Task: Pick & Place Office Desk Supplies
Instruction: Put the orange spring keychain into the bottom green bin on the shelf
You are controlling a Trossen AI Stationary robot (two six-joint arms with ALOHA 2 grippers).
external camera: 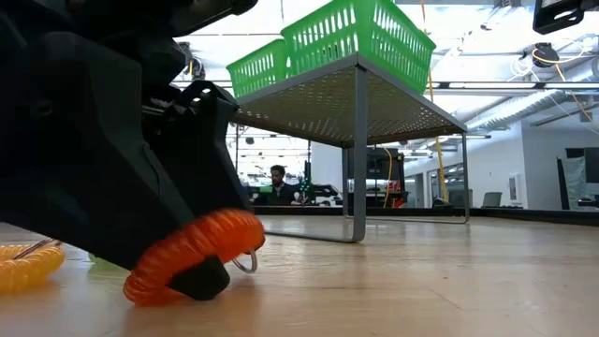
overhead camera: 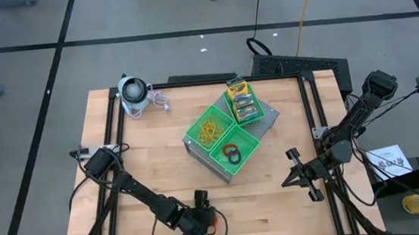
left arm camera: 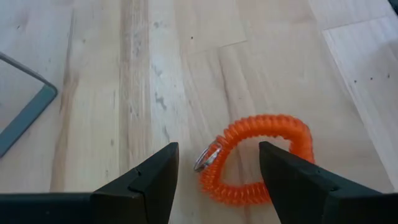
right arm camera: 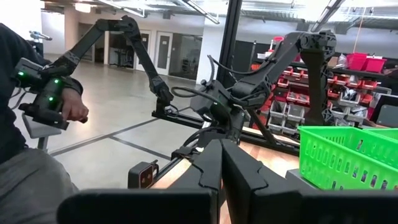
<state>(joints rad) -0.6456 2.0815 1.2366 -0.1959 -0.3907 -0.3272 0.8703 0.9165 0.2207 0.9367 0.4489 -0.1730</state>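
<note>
From low down, my left hand (external camera: 201, 271) hides half the orange coil ring (external camera: 192, 248); a yellow coil (external camera: 28, 267) beside it is cut off

The high view looks straight down on the whole wooden table (overhead camera: 270, 196) from well above. The low view sits at table-top height, very near the left gripper (external camera: 201, 271), and faces level across the table toward the green baskets (external camera: 360, 37) and the room behind. The left wrist view looks down at the table close past its own fingers (left arm camera: 155, 177). The right wrist view faces level across the table, sharing the baskets (right arm camera: 348, 155) with the high and low views.
</note>
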